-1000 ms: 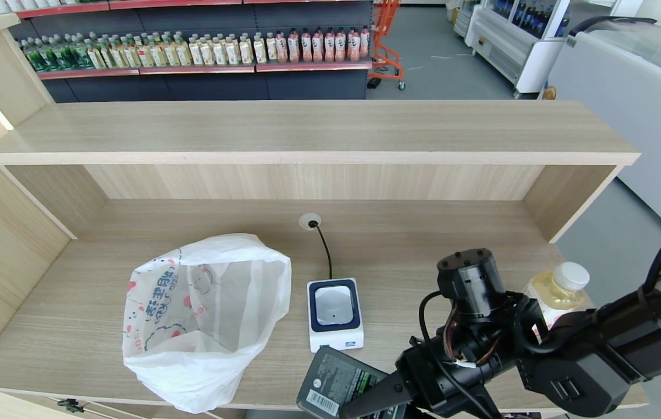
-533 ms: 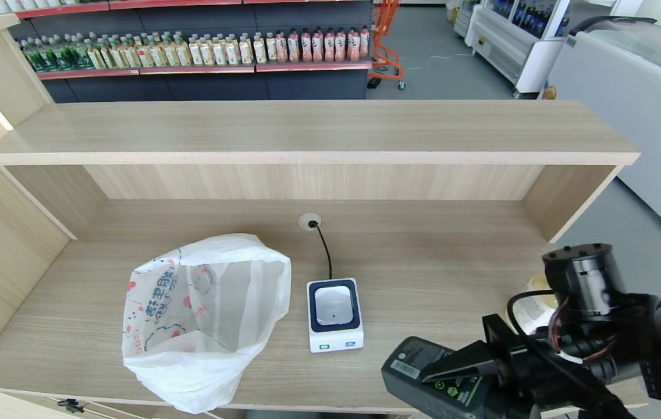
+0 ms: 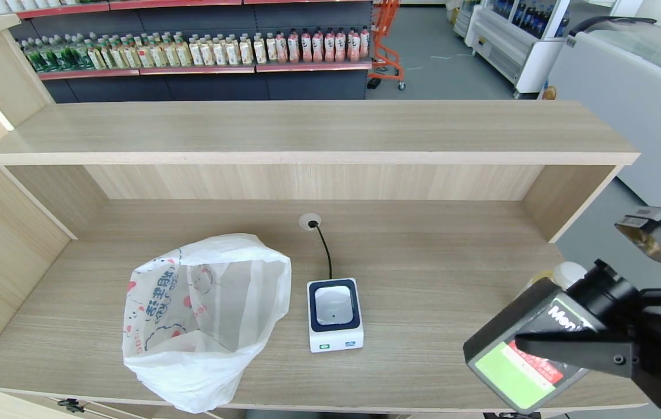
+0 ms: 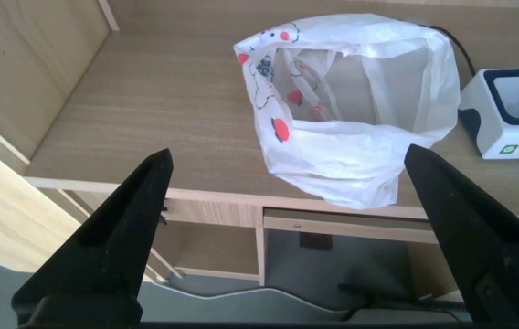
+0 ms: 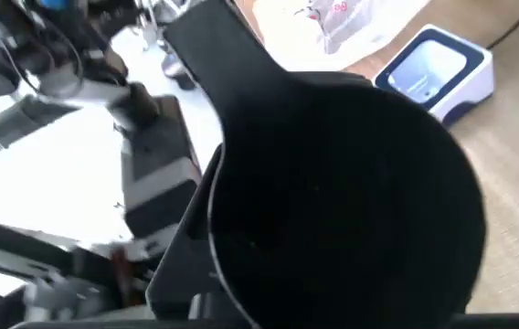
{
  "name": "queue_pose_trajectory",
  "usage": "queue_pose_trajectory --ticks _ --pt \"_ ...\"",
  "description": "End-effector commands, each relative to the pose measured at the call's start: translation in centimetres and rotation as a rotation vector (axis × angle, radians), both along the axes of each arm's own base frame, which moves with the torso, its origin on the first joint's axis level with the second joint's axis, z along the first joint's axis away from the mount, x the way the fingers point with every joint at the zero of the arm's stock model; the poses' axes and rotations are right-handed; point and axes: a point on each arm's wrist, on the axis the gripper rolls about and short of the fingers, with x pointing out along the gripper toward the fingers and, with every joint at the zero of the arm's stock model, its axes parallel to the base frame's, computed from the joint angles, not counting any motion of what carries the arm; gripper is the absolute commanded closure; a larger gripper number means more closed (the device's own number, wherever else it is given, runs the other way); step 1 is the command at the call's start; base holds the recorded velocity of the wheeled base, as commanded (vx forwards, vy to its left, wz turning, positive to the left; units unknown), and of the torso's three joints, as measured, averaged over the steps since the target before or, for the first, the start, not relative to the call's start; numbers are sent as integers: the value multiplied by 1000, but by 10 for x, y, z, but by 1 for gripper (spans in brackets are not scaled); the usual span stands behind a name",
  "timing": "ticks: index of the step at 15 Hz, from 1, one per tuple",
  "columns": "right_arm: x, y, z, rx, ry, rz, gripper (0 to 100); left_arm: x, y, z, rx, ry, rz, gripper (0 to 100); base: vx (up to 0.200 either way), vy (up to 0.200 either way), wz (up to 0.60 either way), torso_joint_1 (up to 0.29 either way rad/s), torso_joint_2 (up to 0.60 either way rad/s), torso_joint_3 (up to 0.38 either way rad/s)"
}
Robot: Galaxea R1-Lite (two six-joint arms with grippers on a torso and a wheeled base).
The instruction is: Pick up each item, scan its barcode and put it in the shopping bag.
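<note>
Right gripper (image 3: 563,348) clamped on black rectangular container (image 3: 508,372) with green-and-red label, above front right corner of the wooden counter (image 3: 423,256); left gripper (image 4: 282,242) wide open off the front edge, near white plastic shopping bag (image 3: 202,314)

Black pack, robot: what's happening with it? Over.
Right gripper shut on black pack, held right of the scanner. Left gripper open, facing the bag. Bottle behind pack, not blocking.

dark container (image 3: 511,372), green-red label: tilted over counter's (image 3: 423,273) right end | shopping bag (image 3: 202,320): open, left of scanner (image 3: 334,314)
</note>
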Motion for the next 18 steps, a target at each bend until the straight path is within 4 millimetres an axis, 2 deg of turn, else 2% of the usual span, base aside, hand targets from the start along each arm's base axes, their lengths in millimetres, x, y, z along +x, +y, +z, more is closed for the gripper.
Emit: queue_pose_trajectory --ticks 1,2,3,4,6,14,18 --pt "-4 -9 22 192 205 -187 100 0 0 0 0 -1 0 0 0 0 0 0 0 0" --pt "5 -5 20 254 300 -256 100 0 0 0 0 -1 1 0 0 0 0 0 0 0" --pt "14 -2 10 256 327 -301 100 0 0 0 0 -1 0 0 0 0 0 0 0 0" --pt "25 0 -1 244 336 -349 100 0 0 0 0 -1 0 0 0 0 0 0 0 0" --pt "38 3 -7 239 334 -399 100 0 0 0 0 -1 0 0 0 0 0 0 0 0" --pt "44 33 -20 161 321 -379 100 0 0 0 -2 -1 1 0 0 0 0 0 0 0" --pt "48 46 -27 134 347 -347 100 0 0 0 -2 -1 1 0 0 200 0 -5 0 5"
